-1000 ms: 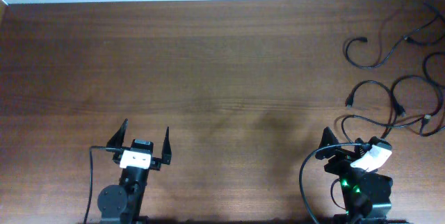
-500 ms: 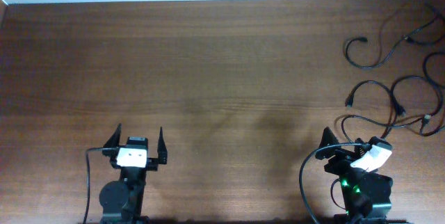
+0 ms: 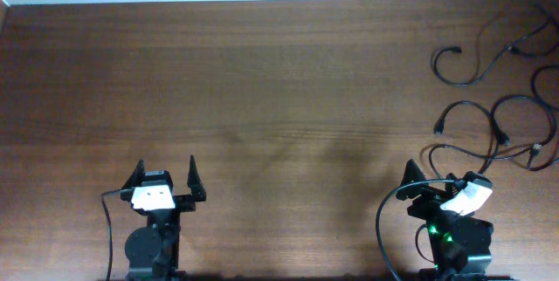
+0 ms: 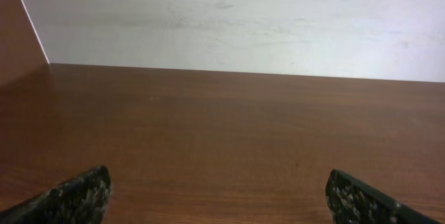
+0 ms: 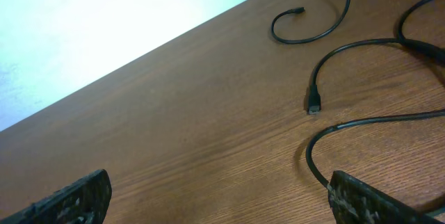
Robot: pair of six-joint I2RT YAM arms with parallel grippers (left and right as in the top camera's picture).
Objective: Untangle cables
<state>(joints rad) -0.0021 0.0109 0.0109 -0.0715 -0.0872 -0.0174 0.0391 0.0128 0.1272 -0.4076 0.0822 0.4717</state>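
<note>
The left arm [image 3: 155, 233] has drawn back and leftward, jaws wide and empty above the worktop [image 3: 262, 98]. The right arm [image 3: 450, 233] is unmoved, jaws wide too. The cables [image 3: 463, 103] lie just ahead and right of them.

Looks like a lab: 2 robot arms [image 3: 155, 237] at a wooden table [image 3: 262, 80].

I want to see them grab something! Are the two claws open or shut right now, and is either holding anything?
Left gripper: open, holding nothing.
Right gripper: open, holding nothing.
</note>
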